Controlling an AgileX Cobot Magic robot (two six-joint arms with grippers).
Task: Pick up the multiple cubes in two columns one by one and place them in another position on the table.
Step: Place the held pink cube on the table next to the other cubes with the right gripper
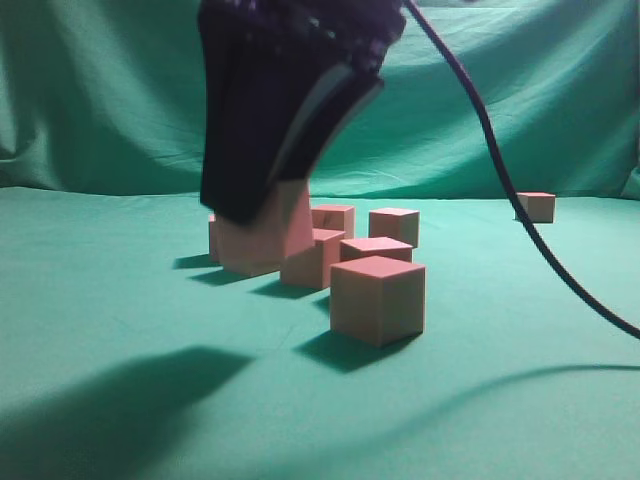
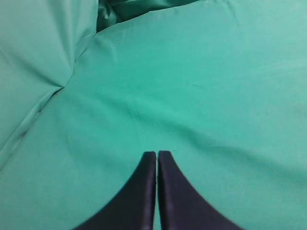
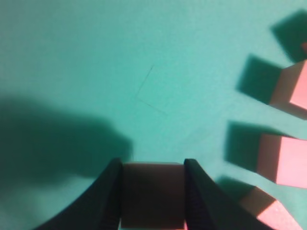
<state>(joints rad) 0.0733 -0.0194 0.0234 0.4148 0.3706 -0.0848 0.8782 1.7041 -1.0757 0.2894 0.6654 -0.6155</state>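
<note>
- Exterior view: the right gripper [image 1: 262, 215], black and large in the foreground, is clamped on one pinkish-tan, matte, sharp-edged wooden cube [image 1: 268, 232], which seems to hang just clear of the green cloth-covered table [image 1: 120, 300]; behind and to the right of that held cube sits the cluster of remaining cubes [image 1: 360, 245], about five visible, the nearest one [image 1: 378, 299] standing in front; one lone cube [image 1: 537, 206] rests well apart, far right of the held cube, probably already relocated; so I judge the task early, most blocks left to move; a black cable [image 1: 520, 200] hangs across the right side.
- Left wrist view: the left gripper [image 2: 157, 158] has its black fingers pressed together, holding nothing, over bare wrinkled cloth; no cubes appear here.
- Right wrist view: the held cube fills the gap between the two fingers; three other cubes [image 3: 283, 160] lie to its right.
- Writing: no brand, label or lettering is readable in any view; the blocks are plain.
</note>
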